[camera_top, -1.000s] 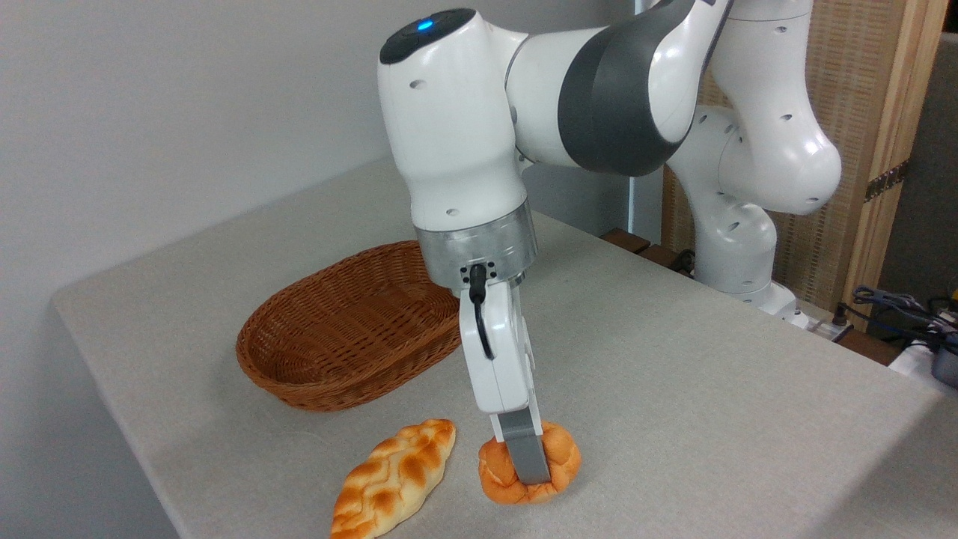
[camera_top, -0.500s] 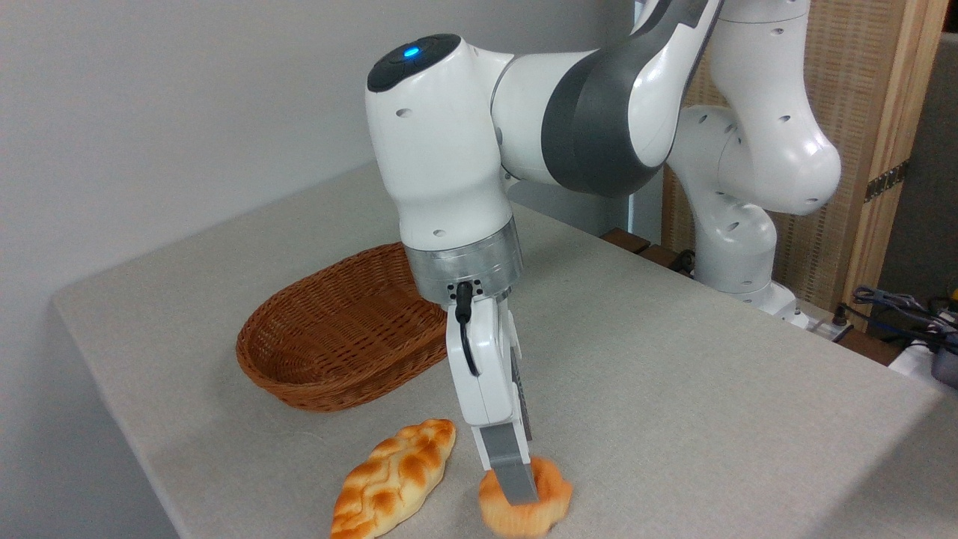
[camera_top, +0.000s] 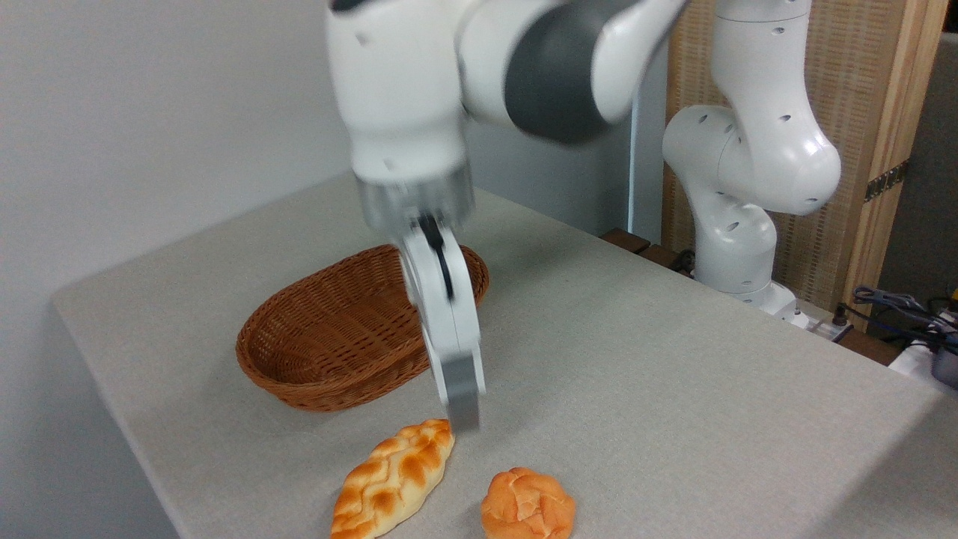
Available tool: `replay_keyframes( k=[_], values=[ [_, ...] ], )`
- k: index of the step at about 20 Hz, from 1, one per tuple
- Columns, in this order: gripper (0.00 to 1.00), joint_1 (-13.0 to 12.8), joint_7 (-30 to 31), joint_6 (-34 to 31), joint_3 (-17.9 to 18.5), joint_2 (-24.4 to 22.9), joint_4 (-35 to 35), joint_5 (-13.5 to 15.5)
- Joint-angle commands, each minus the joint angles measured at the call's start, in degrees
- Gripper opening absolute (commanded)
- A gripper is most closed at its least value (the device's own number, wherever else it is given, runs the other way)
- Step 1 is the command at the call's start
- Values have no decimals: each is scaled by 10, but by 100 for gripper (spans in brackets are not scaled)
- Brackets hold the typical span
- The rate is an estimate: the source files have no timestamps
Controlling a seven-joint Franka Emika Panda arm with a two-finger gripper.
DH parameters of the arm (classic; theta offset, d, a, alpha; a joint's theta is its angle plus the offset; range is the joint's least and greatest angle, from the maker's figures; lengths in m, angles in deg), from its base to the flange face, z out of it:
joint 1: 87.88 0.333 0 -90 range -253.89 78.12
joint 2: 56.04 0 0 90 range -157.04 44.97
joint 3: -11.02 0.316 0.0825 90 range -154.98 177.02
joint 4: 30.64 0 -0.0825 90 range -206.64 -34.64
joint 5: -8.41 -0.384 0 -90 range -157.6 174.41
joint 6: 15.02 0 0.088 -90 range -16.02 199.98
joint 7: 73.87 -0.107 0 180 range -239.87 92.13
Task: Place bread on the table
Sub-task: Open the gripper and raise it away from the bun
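The bread (camera_top: 528, 504), a small round golden-orange bun with a knotted top, lies by itself on the grey table (camera_top: 673, 374) close to the front edge. My gripper (camera_top: 464, 419) hangs above and to the left of it, blurred by motion and well apart from the bun. It is turned edge-on, so the near finger covers the far one. Nothing is held between the fingers and they look open.
A long braided loaf (camera_top: 395, 477) lies just left of the bun, right under the gripper's tip. A brown wicker basket (camera_top: 329, 352) stands behind it, with nothing inside. The arm's base (camera_top: 737, 247) is at the table's back right, with cables (camera_top: 905, 307) beyond.
The gripper pressed the bun onto the table, let go of it, then rose and swung left toward the basket. The bun stays on the table.
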Motion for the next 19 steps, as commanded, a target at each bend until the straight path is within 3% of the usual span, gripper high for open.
replay_keyframes(
  k=[1,4,8,19],
  values=[
    [100,5,156,-104,-50,1,90,10],
    [100,6,265,-135,-80,0,130,9],
    [100,22,349,-136,-121,-1,145,10],
    [100,26,345,-139,-122,0,144,8]
  ],
)
